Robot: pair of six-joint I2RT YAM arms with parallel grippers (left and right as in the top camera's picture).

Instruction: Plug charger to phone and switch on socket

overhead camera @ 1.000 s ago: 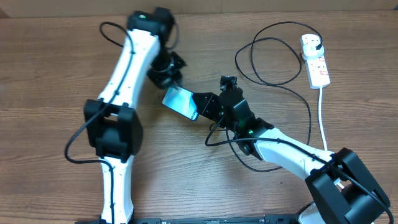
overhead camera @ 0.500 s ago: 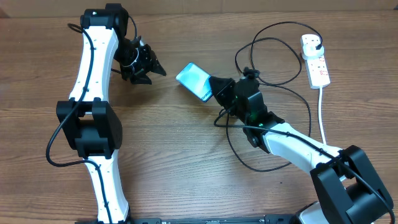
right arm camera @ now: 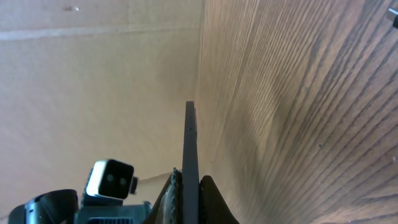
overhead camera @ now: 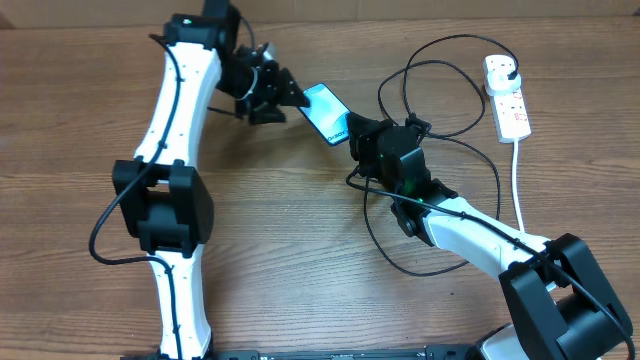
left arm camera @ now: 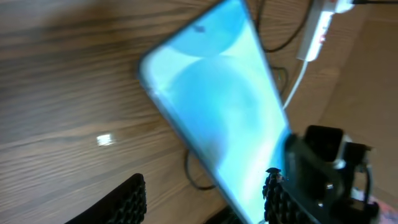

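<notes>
The phone [overhead camera: 325, 112], its light blue screen lit, is held off the table by my right gripper [overhead camera: 358, 135], which is shut on its near end. In the right wrist view the phone [right arm camera: 189, 140] shows edge-on, clamped between the jaws [right arm camera: 188, 186]. My left gripper [overhead camera: 287, 94] is open just left of the phone's far end. In the left wrist view the screen [left arm camera: 217, 106] slants across the middle of the frame and reaches down between the open fingers [left arm camera: 205, 182]. The charger's black cable [overhead camera: 440, 95] loops on the table, its plug [overhead camera: 511, 71] in the white socket strip [overhead camera: 507, 98]. I cannot find its connector tip.
The socket's thick white cord [overhead camera: 517, 190] runs down the right side of the wooden table [overhead camera: 300, 250]. More black cable [overhead camera: 385, 245] loops under my right arm. A beige wall [right arm camera: 93, 81] backs the table. The strip also shows in the left wrist view [left arm camera: 320, 31].
My right gripper has carried the phone up and toward the far edge. My left gripper swung out to the left, then came back right to the phone's far end.
</notes>
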